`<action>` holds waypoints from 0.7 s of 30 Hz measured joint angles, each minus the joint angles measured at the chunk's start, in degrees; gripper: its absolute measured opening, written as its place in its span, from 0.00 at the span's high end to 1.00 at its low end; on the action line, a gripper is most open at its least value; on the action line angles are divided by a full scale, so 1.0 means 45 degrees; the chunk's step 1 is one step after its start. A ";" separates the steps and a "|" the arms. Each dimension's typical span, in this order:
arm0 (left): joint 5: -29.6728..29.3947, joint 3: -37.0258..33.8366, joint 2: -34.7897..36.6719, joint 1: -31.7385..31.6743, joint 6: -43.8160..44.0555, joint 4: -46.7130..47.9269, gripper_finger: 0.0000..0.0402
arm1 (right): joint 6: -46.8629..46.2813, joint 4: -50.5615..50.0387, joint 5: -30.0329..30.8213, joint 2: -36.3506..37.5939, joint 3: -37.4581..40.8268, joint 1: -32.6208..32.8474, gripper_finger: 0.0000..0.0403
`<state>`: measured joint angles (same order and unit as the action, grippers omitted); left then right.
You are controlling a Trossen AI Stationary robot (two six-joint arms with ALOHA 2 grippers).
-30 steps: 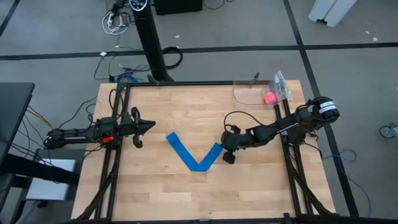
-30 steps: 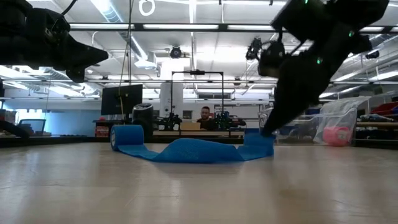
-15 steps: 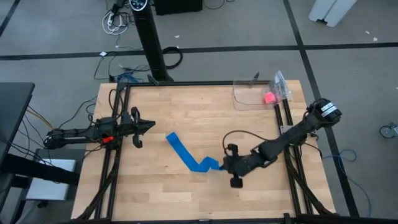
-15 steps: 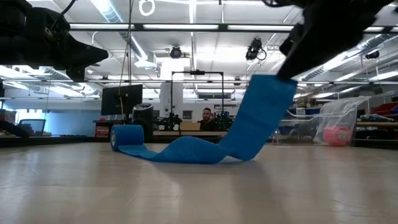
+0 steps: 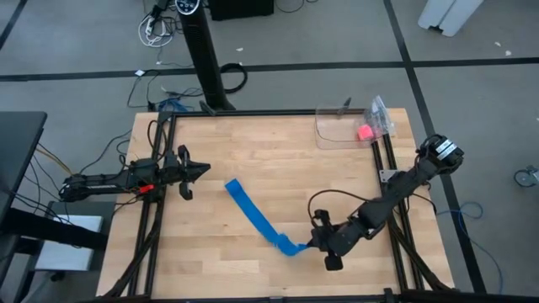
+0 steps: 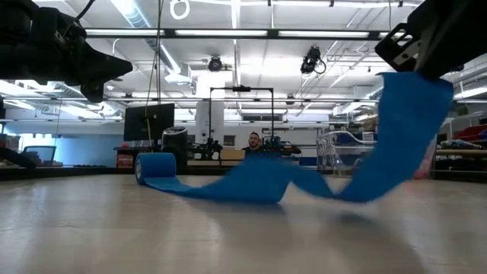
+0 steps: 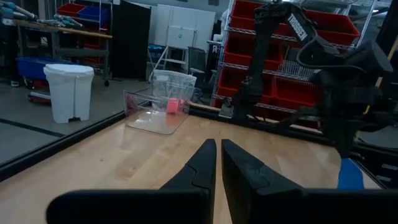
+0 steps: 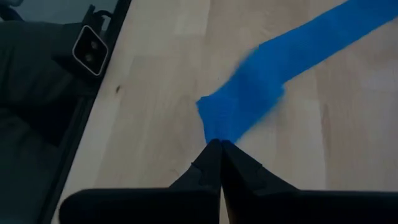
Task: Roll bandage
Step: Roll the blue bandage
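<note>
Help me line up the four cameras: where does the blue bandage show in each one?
High view: bandage, diagonal strip mid-table, end at the right gripper.
Low view, across the middle, rising right.
Left wrist view, small piece, lower right.
Right wrist view, from the fingertips outward.
Shared landmark: the right gripper, pinching its end.

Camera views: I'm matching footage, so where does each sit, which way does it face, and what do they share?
High view: overhead, looking straight down on the table; both arms show, left gripper waiting, right gripper holding the bandage.
Low view: table height, level across; the bandage's lifted end hangs from the right arm.
Left wrist view: looks past its shut fingers across the table.
Right wrist view: looks down past its fingers pinching the bandage.
Shared: all show the bandage.
</note>
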<state>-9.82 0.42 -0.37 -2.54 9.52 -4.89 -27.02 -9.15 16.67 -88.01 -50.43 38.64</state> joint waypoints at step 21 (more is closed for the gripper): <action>-0.0010 0.0002 0.0000 0.0003 0.0044 0.0047 0.92 | -0.0834 0.2413 -0.1884 -0.1672 0.0010 -0.0050 0.77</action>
<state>-9.87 0.43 -0.37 -2.52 9.72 -4.67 -30.78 1.71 8.19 -95.53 -50.39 38.42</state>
